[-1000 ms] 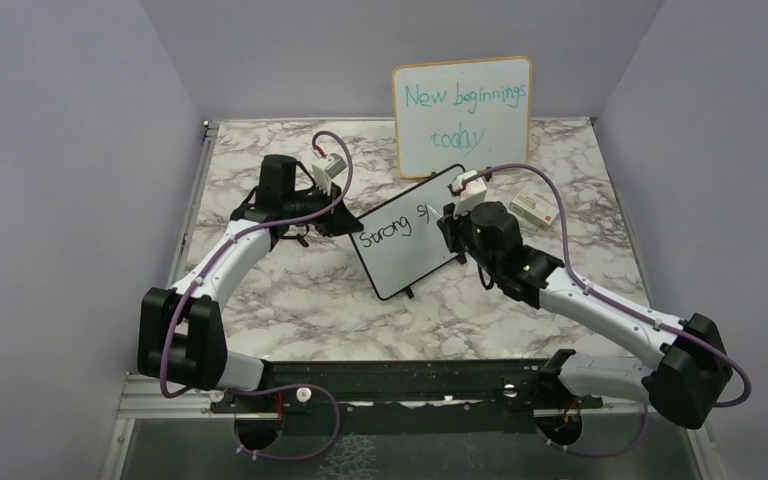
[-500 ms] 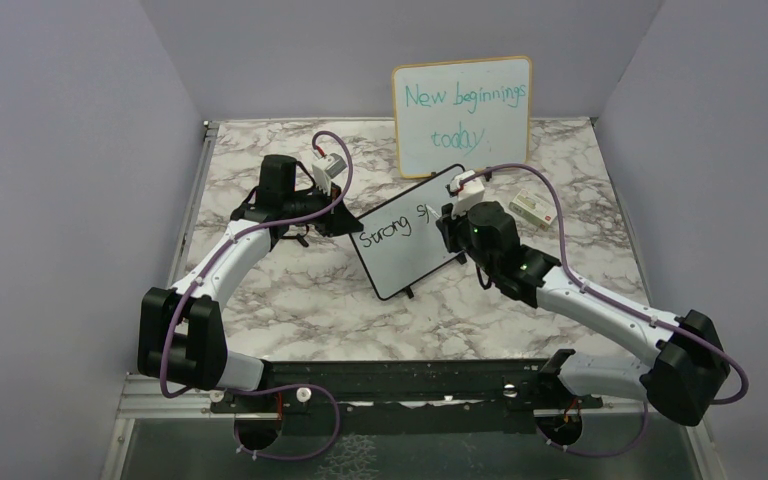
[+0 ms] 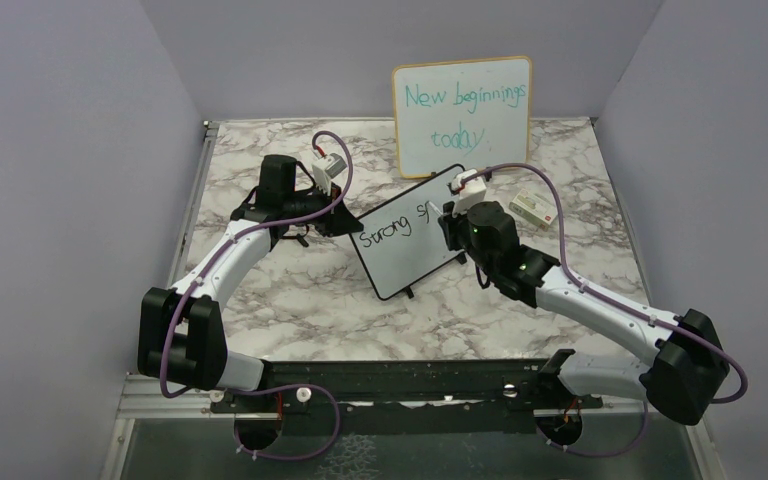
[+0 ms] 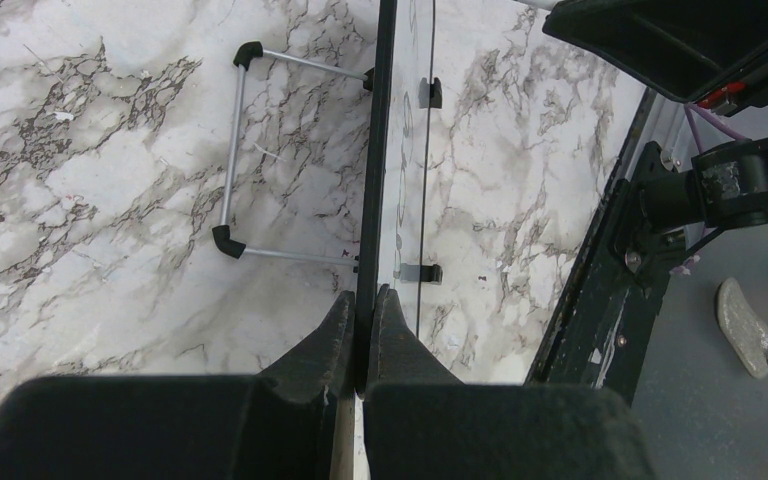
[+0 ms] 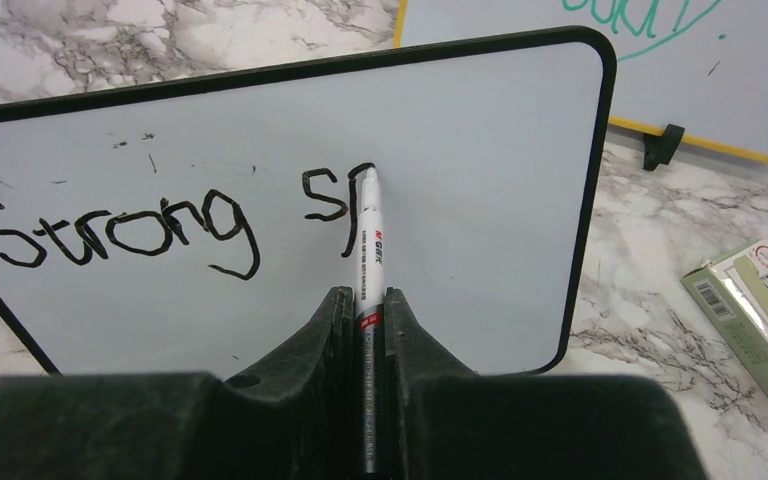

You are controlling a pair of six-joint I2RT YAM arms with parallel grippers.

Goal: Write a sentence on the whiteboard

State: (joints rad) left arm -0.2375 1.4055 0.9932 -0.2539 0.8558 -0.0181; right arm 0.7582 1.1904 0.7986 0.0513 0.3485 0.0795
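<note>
The small black-framed whiteboard (image 3: pixel 405 245) stands tilted at mid table and reads "Strong s" plus a partial letter in black (image 5: pixel 160 225). My left gripper (image 3: pixel 345 222) is shut on the board's left edge; the left wrist view shows the board edge-on (image 4: pixel 372 200) between the fingers (image 4: pixel 362 305). My right gripper (image 3: pixel 447 222) is shut on a white marker (image 5: pixel 371 250). The marker's tip touches the board at the top of the latest stroke (image 5: pixel 360 170).
The larger wood-framed board (image 3: pixel 463 115) with teal writing "New beginnings today" stands at the back. A small box (image 3: pixel 533 209) lies on the marble to the right of the boards, also in the right wrist view (image 5: pixel 755 320). The board's wire stand (image 4: pixel 235 150) rests on the marble.
The right gripper shifted slightly, adding a stroke after the "s". The left arm and the whiteboard have not moved.
</note>
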